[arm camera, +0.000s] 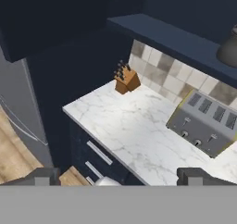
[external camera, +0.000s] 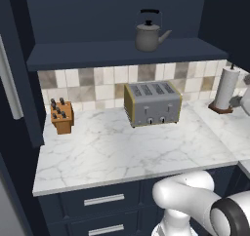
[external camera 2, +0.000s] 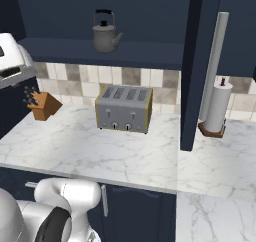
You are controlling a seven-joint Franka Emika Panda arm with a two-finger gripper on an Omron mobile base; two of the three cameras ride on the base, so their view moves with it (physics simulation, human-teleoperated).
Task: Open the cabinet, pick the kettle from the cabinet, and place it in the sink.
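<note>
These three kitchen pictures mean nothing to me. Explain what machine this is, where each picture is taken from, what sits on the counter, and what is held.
The machine is a white robot arm on a base that can drive, in a rendered kitchen. Two cameras ride on that base behind the arm, one to its left and one to its right, looking forward over it. The third rides on the hand and looks along the end effector, whose two dark tips stand wide apart, holding nothing.

On the marble counter stand a silver toaster, a wooden knife block and a paper towel roll. The grey kettle sits on the shelf of the open navy cabinet above, untouched so far.
</note>
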